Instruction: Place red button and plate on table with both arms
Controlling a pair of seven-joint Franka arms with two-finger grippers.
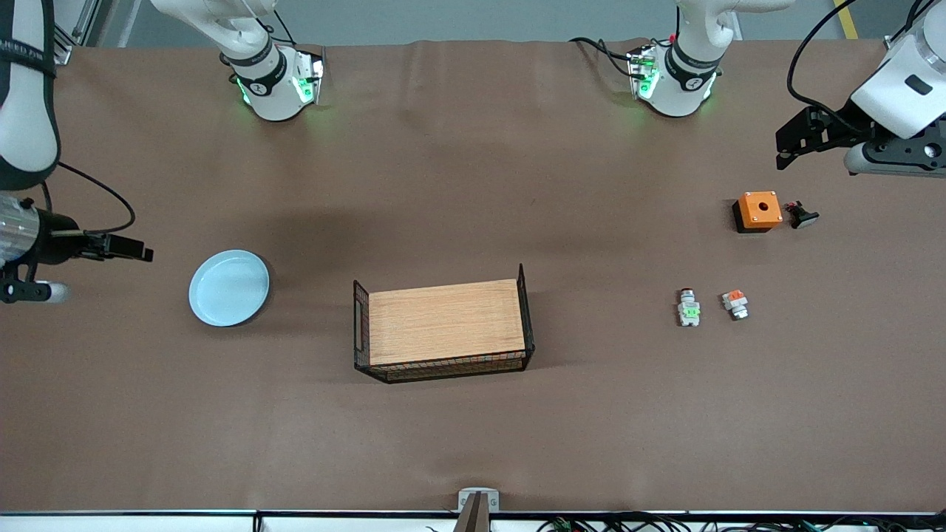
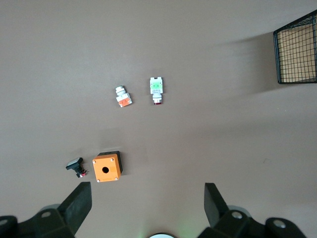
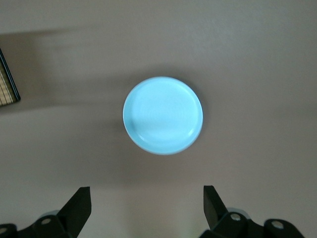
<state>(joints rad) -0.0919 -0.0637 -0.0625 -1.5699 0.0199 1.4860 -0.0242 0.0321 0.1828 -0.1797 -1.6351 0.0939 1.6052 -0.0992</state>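
The pale-blue plate (image 1: 229, 287) lies on the brown table (image 1: 473, 185) toward the right arm's end; it also shows in the right wrist view (image 3: 162, 115). The red button (image 1: 689, 307), grey-white with a green block, lies on the table toward the left arm's end and shows in the left wrist view (image 2: 156, 89). My right gripper (image 1: 140, 252) hangs open and empty over the table beside the plate (image 3: 146, 191). My left gripper (image 1: 785, 151) hangs open and empty over the table near the orange box (image 2: 147, 188).
A wooden board with black mesh ends (image 1: 443, 323) stands mid-table. A similar piece with an orange block (image 1: 735, 303) lies beside the red button. The orange box with a hole (image 1: 759, 210) and a small black part (image 1: 802, 216) lie farther from the camera.
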